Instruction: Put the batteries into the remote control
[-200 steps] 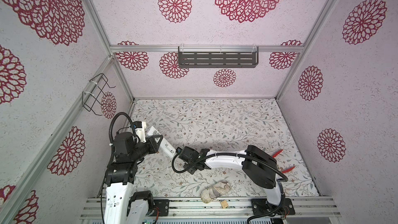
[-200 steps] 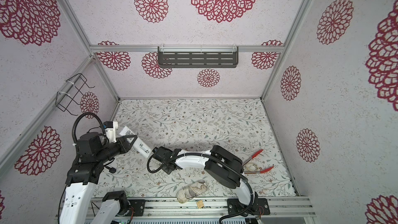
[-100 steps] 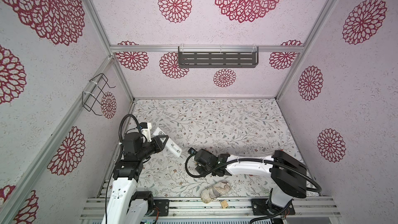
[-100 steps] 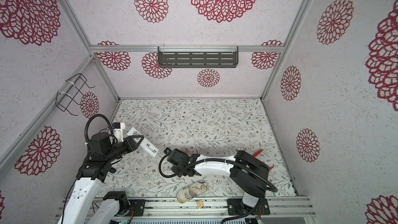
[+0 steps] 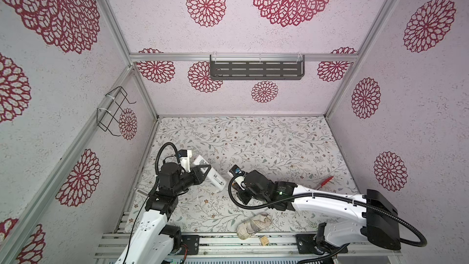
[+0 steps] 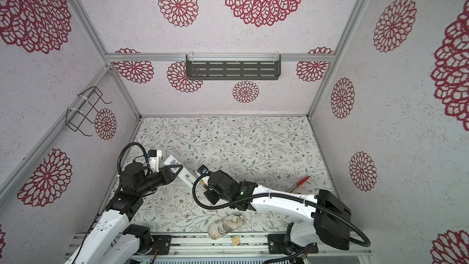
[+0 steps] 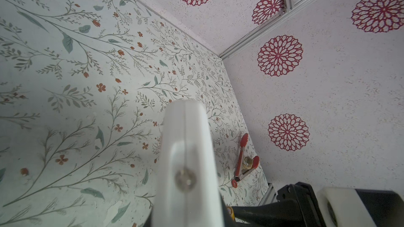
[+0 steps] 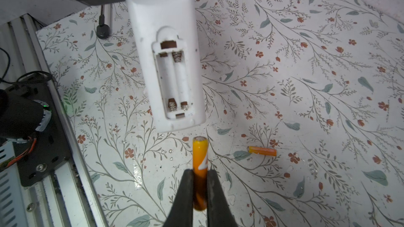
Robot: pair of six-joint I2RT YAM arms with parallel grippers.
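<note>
The remote control [image 8: 166, 62] hangs over the tabletop [image 5: 253, 135] near its left edge. The left gripper [image 5: 203, 170] pinches it, with the empty slots facing up. A battery [image 8: 200, 156], squeezed in the right gripper [image 8: 200, 172], points lengthwise at the remote's end, just short of it. The right arm reaches low across the middle. The other battery [image 8: 262, 150] lies flat nearby.

So the left arm [image 5: 152, 224] comes up from its base, elbow bent, wrist angled in toward the middle, and the left end effector [image 5: 206, 171] is clamped on the remote control [image 5: 217, 181]. The right arm [image 5: 330, 199] stretches low across from the right, forearm nearly level. The right end effector [image 8: 200, 173] is pinching a battery [image 8: 200, 153] by one end.
</note>
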